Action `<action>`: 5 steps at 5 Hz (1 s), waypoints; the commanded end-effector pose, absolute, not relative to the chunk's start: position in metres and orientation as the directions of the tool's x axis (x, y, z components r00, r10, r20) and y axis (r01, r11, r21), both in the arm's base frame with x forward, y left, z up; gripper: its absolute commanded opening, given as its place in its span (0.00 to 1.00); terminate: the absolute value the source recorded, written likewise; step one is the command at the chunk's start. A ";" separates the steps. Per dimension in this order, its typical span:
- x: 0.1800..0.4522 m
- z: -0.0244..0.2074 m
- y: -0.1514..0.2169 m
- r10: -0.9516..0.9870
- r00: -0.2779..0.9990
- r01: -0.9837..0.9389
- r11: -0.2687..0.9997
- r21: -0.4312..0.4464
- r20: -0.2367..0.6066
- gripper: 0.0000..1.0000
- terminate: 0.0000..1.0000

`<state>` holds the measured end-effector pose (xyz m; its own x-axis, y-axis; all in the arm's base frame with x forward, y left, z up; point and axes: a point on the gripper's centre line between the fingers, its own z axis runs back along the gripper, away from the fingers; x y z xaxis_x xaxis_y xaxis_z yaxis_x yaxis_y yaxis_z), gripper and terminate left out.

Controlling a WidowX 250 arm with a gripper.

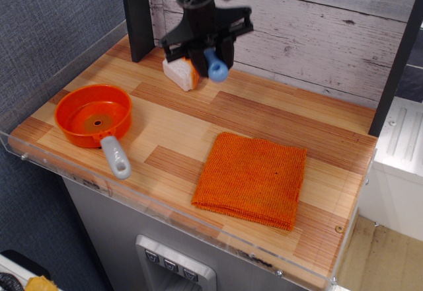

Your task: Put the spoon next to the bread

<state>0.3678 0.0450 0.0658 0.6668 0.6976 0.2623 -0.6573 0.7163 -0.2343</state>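
My black gripper point(210, 47) hangs low over the back left of the wooden counter. It is shut on the spoon point(215, 67), whose light-blue handle sticks out downward; the dark bowl is hidden between the fingers. The bread point(181, 74), white with an orange-tan crust, lies on the counter just left of and partly behind the gripper. The spoon's handle end is right beside the bread's right side, a little above the counter.
An orange pan point(94, 116) with a grey handle point(115, 157) sits at the front left. A folded orange cloth point(253, 178) lies at the front right. A black post point(136, 14) stands behind the bread; another is at the right edge.
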 end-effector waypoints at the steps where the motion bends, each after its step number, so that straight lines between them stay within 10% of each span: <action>1: 0.371 0.042 0.046 0.687 0.679 -0.654 0.726 -0.211 0.258 0.00 0.00; 3: 0.370 0.026 0.042 0.690 0.688 -0.662 0.724 -0.195 0.224 0.00 0.00; 4: 0.369 0.029 0.043 0.701 0.676 -0.676 0.713 -0.189 0.226 1.00 0.00; 5: 0.369 0.030 0.043 0.700 0.677 -0.677 0.713 -0.182 0.227 1.00 0.00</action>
